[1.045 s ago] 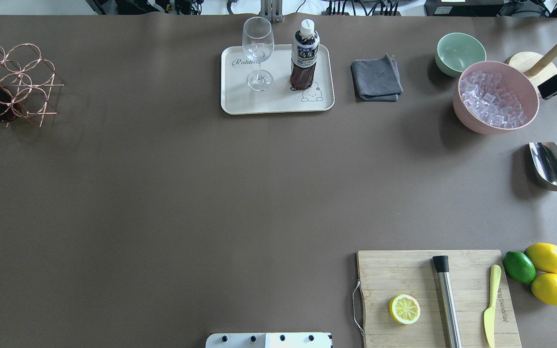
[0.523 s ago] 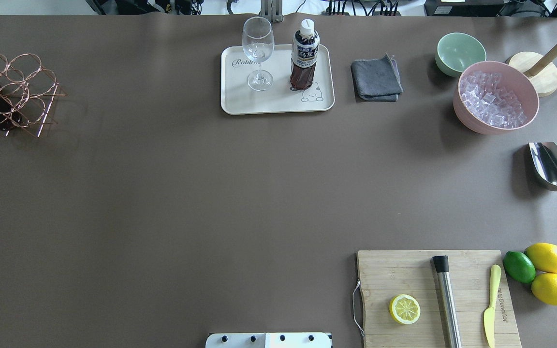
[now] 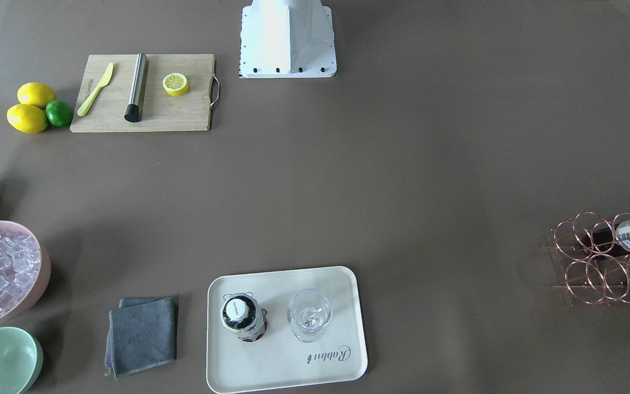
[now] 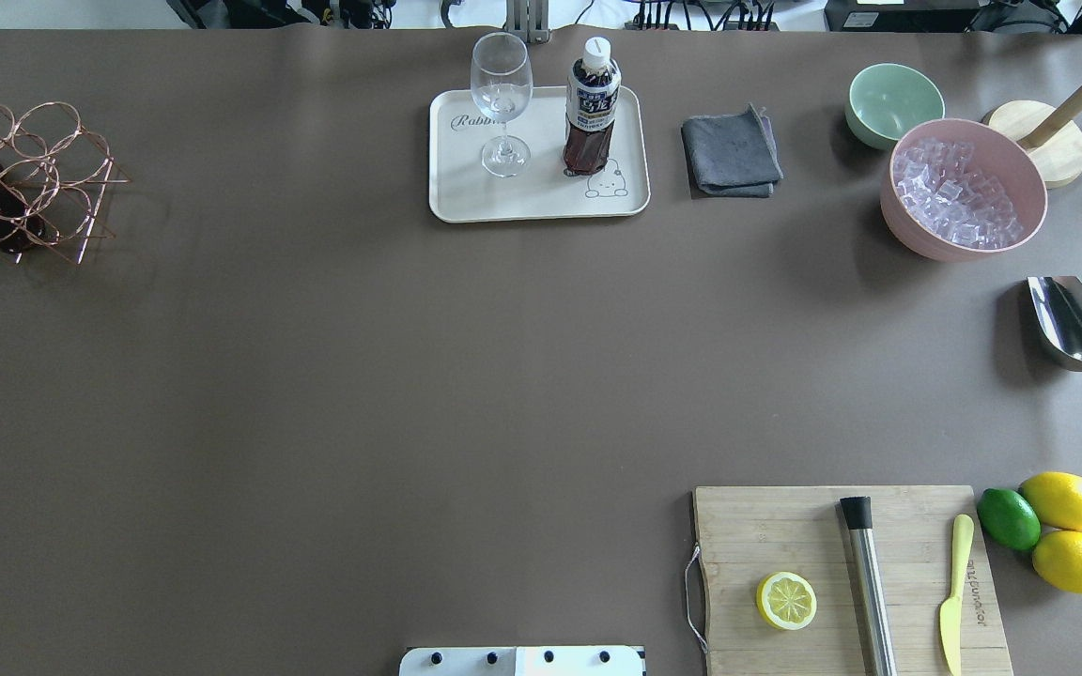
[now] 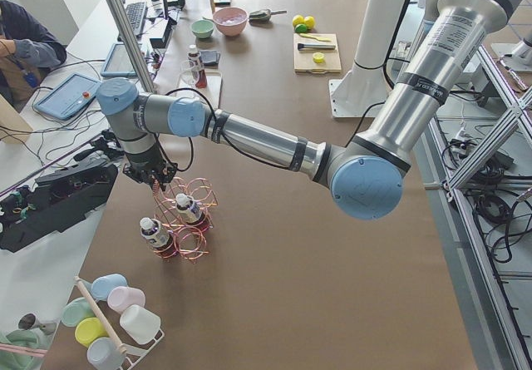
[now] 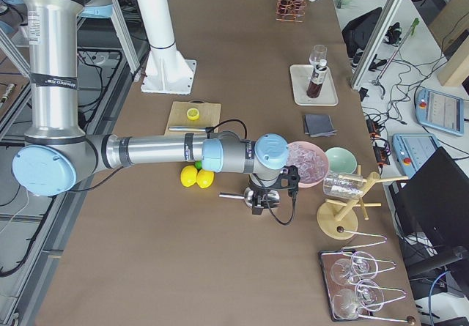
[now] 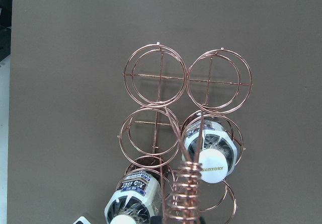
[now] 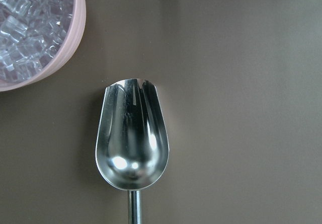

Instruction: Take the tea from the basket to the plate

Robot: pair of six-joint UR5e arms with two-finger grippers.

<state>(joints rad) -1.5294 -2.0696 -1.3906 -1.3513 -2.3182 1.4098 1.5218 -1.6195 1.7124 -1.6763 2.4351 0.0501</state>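
One tea bottle (image 4: 591, 108) stands upright on the cream plate (image 4: 466, 192), next to a wine glass (image 4: 502, 99). The copper wire basket (image 4: 43, 178) sits at the table's far left end and holds two more tea bottles (image 7: 211, 151) (image 7: 136, 199), caps up in the left wrist view. In the exterior left view my left gripper (image 5: 156, 179) sits at the top of the basket's coiled handle (image 7: 188, 194); it is closed on the handle. My right gripper (image 6: 261, 203) hovers over the steel scoop (image 8: 132, 143); I cannot tell whether it is open or shut.
A pink bowl of ice (image 4: 964, 188), a mint bowl (image 4: 893, 101) and a grey cloth (image 4: 731, 152) lie right of the plate. A cutting board (image 4: 842, 577) carries a lemon half, a muddler and a knife, with lemons and a lime (image 4: 1008, 518) beside it.
The basket has shifted a little toward the robot's side and turned slightly. The dark part of the right arm at the overhead view's right edge has left that view.
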